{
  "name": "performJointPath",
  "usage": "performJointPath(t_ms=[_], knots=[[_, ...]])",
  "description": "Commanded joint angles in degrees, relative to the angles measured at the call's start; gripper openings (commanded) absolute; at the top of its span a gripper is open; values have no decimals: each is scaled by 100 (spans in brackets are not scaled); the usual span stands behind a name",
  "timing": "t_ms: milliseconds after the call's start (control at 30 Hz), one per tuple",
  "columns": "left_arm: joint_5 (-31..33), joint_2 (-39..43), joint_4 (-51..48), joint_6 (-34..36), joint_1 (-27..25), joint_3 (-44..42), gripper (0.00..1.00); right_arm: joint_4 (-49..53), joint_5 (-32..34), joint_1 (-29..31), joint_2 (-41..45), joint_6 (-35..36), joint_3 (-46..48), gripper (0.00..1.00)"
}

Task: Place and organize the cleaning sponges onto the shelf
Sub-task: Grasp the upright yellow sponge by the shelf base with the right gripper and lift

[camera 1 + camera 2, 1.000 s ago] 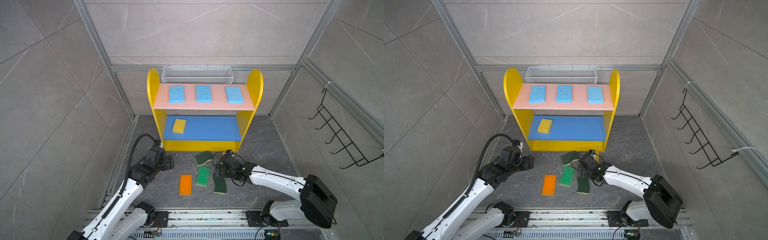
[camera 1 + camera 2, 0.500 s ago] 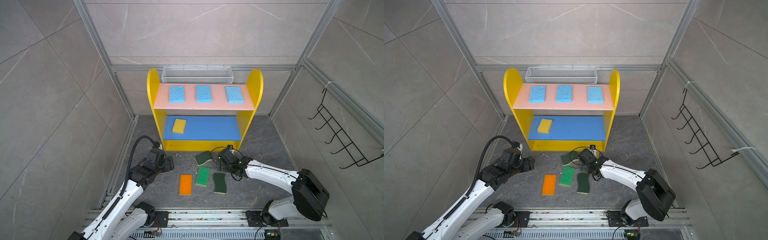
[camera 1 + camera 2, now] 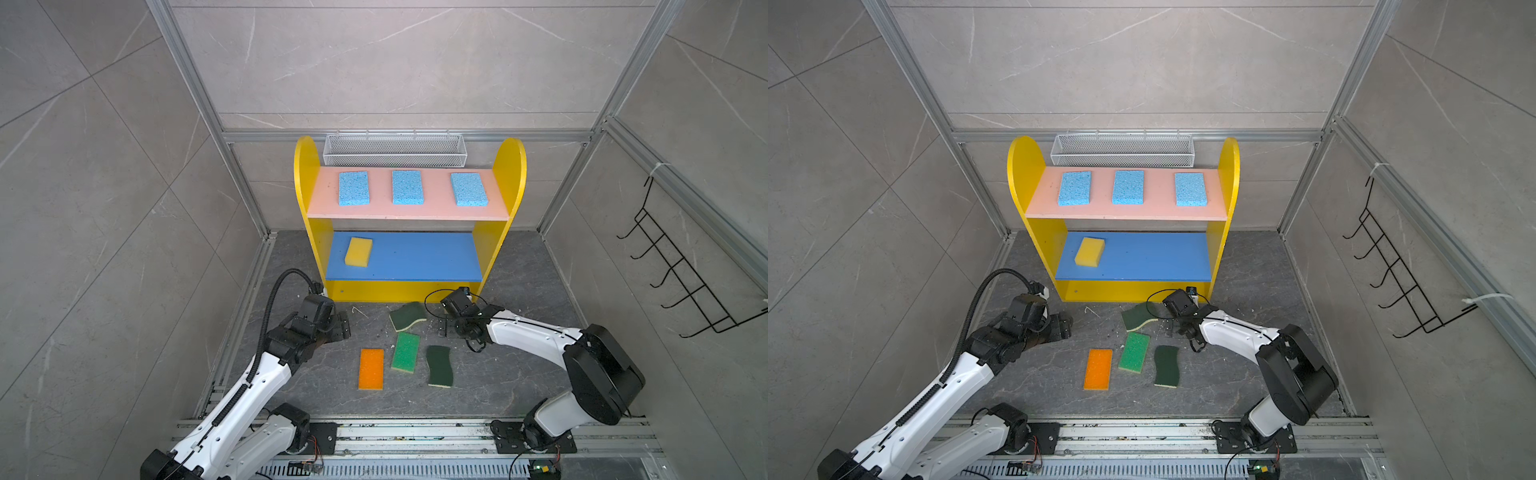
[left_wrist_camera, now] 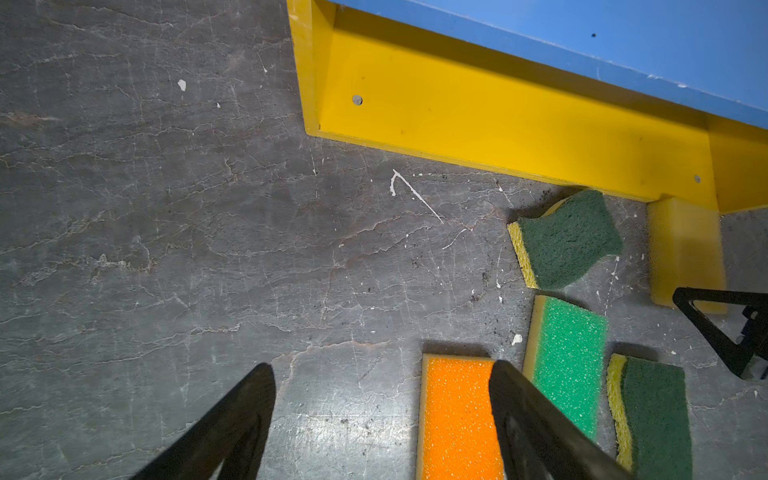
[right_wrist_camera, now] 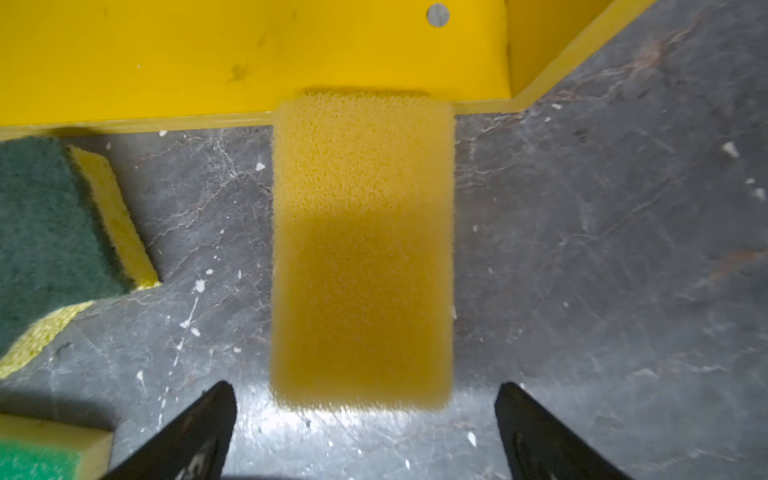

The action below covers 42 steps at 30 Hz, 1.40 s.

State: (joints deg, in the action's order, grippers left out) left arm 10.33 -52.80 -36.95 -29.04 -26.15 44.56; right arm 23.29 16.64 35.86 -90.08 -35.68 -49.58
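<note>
The right tool [image 5: 365, 388] is held wide open and nothing is gripped in it. A yellow sponge [image 5: 361, 249] lies flat on the counter [image 5: 602, 249] just ahead of the jaws, with its far end touching the yellow bottom front of the shelf [image 5: 208, 54]. The left tool [image 4: 381, 365] is seen moderately open and empty above the counter, near the orange sponge [image 4: 455, 415]. Beside that one, the bright green sponge [image 3: 405, 352] and two dark-green wavy sponges [image 3: 408, 316] [image 3: 439, 365] are found on the counter. On the pink upper board three light blue sponges [image 3: 353, 188] [image 3: 407, 187] [image 3: 468, 189] are set apart in a row; a second yellow sponge [image 3: 358, 252] rests on the blue middle board — at its left end.
</note>
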Motion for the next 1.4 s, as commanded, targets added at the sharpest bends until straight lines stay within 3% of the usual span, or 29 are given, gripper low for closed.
performJointPath(t_ms=[0,467,567,733,1133,1367], knots=[[12,12,178,-80,-13,137,84,-101,-155,-172,-184,175,-139,100],[79,-90,229,-111,-13,106,84,-248,-302,-362,-673,620,-420,93],[108,-85,239,-107,-13,84,84,-203,-280,-373,-722,654,-458,89],[132,-69,237,-118,-13,88,84,-53,-198,-370,-758,662,-445,73],[242,235,153,-154,-13,98,84,443,-265,-272,471,457,-397,63],[294,399,123,-122,-13,88,83,862,-58,400,964,205,-838,60]])
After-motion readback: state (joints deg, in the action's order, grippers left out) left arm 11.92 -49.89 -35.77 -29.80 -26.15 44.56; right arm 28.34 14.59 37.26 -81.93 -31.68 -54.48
